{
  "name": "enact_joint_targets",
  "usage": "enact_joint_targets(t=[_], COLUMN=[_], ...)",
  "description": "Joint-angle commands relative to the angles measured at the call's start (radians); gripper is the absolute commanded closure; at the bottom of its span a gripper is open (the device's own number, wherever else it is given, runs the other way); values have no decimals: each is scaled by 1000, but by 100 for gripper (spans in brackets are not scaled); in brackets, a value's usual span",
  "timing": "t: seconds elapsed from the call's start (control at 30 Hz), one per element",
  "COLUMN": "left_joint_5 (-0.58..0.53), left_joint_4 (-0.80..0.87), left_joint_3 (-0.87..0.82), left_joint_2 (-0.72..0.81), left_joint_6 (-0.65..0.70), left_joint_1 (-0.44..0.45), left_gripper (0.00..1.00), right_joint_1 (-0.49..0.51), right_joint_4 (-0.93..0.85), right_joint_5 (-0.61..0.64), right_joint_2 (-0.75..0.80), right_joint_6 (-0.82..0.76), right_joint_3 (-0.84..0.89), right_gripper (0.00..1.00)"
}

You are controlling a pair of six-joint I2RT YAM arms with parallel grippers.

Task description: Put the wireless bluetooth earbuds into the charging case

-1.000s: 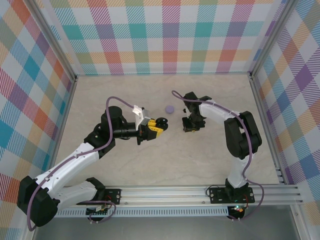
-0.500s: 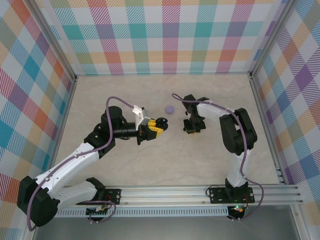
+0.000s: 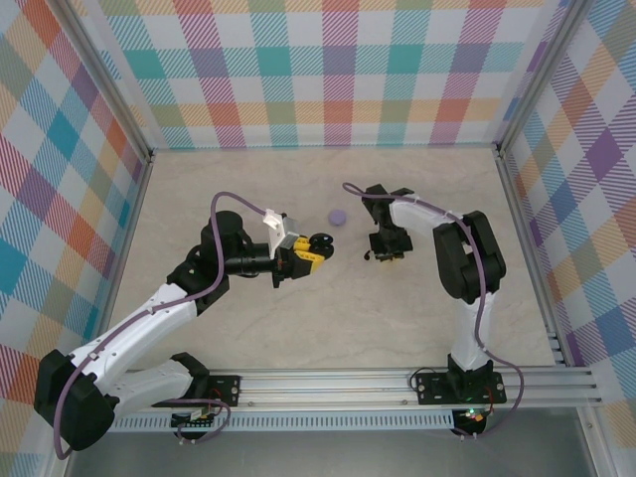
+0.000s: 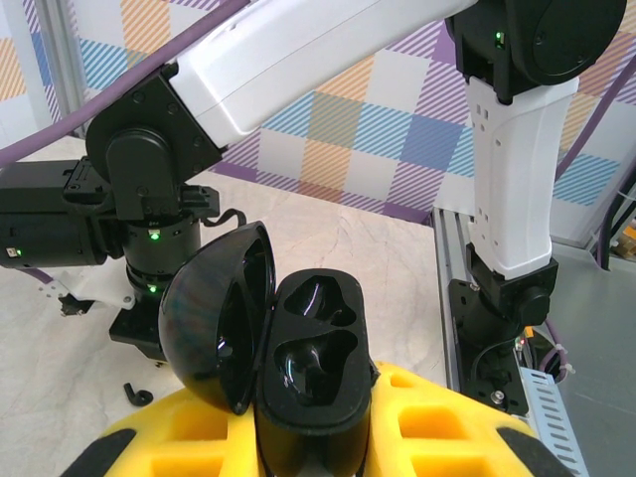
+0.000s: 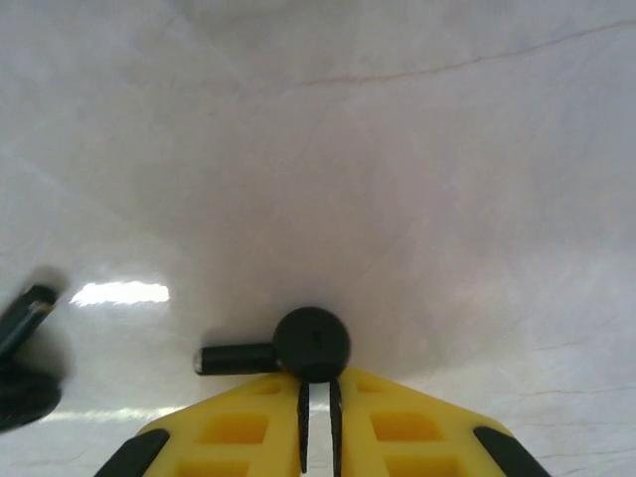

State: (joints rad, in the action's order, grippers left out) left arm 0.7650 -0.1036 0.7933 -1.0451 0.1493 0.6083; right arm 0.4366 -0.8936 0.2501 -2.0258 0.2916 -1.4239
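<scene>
My left gripper (image 4: 313, 422) is shut on the black charging case (image 4: 316, 343) and holds it upright with the lid (image 4: 214, 318) swung open to the left. The case's two moulded sockets look dark and glossy. Seen from above, this gripper (image 3: 318, 246) hovers over the middle of the table. My right gripper (image 5: 316, 386) points down at the tabletop, jaws nearly together, pinching a black earbud (image 5: 312, 341) by the base of its round head. The earbud's stem sticks out to the left. From above, the right gripper (image 3: 386, 252) is right of the case.
A round lavender puck (image 3: 338, 216) lies on the table (image 3: 298, 328) just beyond the case. A small dark hooked piece (image 4: 137, 396) lies on the table near the right arm's gripper. A blurred dark object (image 5: 22, 343) sits at the left edge of the right wrist view.
My right arm's elbow has swung left toward its gripper, which has moved a little right and lower, with its jaws drawn closer together. The left arm and the case have not moved.
</scene>
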Motion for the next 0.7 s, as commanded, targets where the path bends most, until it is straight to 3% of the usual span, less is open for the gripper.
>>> enact_joint_targets(t=[0.0, 0.2, 0.37, 0.5, 0.67], left_joint_5=[4, 2, 1, 3, 2], left_joint_4=[2, 8, 7, 7, 8], left_joint_3=[10, 11, 12, 10, 7], left_joint_2=[9, 9, 11, 12, 19], left_joint_6=[4, 6, 6, 4, 4], left_joint_1=[16, 16, 16, 16, 15], left_gripper=[95, 95, 95, 95, 95], right_joint_1=[-11, -12, -16, -25, -32], right_joint_4=[-30, -36, 3, 44, 77], right_joint_5=[77, 62, -55, -113, -127], right_joint_2=[-28, -7, 64, 98, 104], right_joint_6=[3, -11, 1, 77, 209], right_joint_3=[-43, -57, -19, 8, 27], right_gripper=[83, 81, 74, 62, 58])
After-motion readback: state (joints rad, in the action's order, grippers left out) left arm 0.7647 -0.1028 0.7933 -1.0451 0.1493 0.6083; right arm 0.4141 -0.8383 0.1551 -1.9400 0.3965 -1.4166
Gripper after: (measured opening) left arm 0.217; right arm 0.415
